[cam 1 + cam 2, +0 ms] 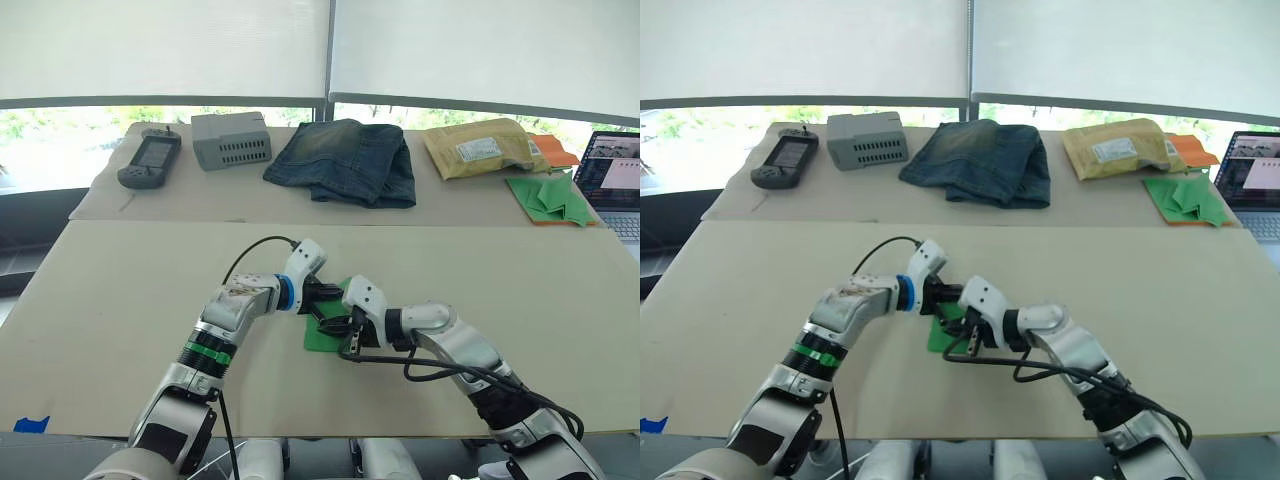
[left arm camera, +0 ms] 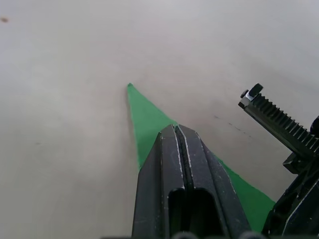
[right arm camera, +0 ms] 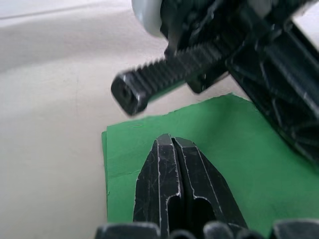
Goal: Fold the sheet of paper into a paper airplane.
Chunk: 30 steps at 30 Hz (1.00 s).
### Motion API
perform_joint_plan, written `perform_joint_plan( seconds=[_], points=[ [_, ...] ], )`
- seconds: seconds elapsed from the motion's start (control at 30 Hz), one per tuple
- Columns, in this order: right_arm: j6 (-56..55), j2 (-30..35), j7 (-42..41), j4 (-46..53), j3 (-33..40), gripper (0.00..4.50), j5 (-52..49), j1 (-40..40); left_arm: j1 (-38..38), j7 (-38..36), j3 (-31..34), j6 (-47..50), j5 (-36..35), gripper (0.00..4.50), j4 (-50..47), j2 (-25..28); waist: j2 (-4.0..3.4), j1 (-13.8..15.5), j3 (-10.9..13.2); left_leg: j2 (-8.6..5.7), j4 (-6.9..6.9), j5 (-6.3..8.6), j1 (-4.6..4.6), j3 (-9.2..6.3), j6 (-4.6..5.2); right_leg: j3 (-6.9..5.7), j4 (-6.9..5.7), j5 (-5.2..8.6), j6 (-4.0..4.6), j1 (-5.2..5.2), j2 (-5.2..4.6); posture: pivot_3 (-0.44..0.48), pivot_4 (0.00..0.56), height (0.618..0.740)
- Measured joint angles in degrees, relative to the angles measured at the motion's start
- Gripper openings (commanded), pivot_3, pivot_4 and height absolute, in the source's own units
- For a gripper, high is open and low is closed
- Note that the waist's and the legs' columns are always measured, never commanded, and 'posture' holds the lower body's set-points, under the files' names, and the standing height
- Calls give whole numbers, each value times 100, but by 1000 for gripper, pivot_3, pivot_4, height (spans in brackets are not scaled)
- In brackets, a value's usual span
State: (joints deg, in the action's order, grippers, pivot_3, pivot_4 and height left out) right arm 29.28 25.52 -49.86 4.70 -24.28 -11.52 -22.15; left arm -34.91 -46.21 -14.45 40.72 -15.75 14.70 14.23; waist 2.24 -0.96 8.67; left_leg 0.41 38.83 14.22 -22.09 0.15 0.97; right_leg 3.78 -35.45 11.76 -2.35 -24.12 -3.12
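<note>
While both pinched tight, left claw (image 2: 175, 130) and right claw (image 3: 172, 142) press the sheet of paper (image 1: 322, 335).

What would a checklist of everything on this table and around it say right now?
Surface: tan table, one board nearer and one farther, with blue tape at the near left corner.
Job's things: green sheet of paper, partly folded, lying flat under both grippers; one corner tapers to a point.
Clutter: handheld device, grey box, folded jeans, yellow padded envelope, heap of green paper pieces on an orange sheet, all on the far board.
Grippers: left gripper shut, tip over the paper; right gripper shut, tip over the paper.
Cables: black cables loop along both arms.
Surroundings: laptop at far right; window blinds behind.
</note>
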Motion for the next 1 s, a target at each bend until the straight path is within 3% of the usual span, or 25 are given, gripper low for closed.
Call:
perform_joint_plan(
  seconds=[0.23,0.57,1.0],
  points=[
    [3,-2,108,119,24,24,77,89,-482,300,34,-687,332,0,1020,-599,2,19,-2,-5,2,0,0,1,0,0,1,0,-2,3,-2,0,150,728],
    [5,-5,203,181,19,24,113,144,-582,237,-6,-1014,489,0,1376,-703,4,11,-7,-5,2,0,5,-1,0,0,1,0,-3,9,-2,0,150,728],
    [34,-4,241,197,-39,24,177,98,933,329,367,-13,262,0,-1088,348,-2,-129,-19,24,-10,1,16,-18,0,3,-1,4,3,8,2,0,150,728]
  ],
)
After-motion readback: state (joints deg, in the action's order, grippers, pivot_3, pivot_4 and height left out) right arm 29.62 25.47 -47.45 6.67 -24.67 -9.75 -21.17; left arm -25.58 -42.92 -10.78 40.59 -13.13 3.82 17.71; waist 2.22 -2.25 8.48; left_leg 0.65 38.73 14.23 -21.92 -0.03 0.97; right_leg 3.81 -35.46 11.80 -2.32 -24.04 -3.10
